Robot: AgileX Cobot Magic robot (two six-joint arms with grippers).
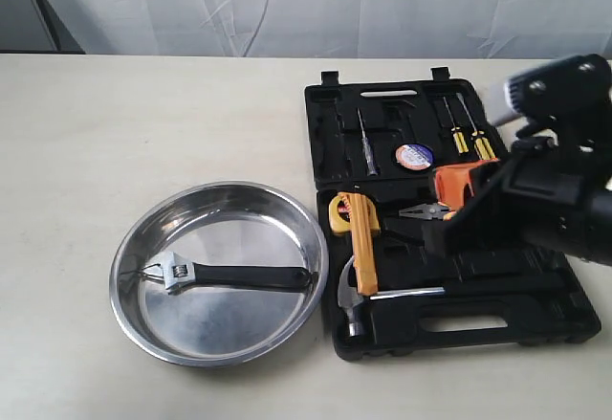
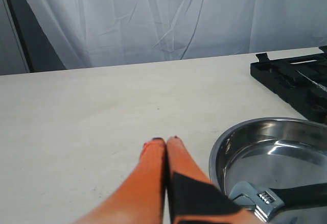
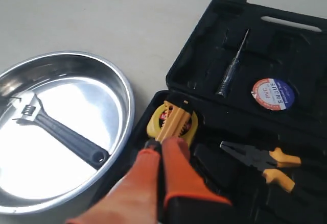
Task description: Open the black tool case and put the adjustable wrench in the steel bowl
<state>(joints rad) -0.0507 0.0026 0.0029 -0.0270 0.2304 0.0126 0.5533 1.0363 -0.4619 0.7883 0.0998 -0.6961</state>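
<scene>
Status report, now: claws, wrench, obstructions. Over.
Left claw shut, empty, beside the steel bowl. Right claw shut, empty, over the open black tool case. Adjustable wrench lies inside the bowl. Nothing obstructing.

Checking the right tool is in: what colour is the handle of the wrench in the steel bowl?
Black; the adjustable wrench shows best in the exterior view.
</scene>
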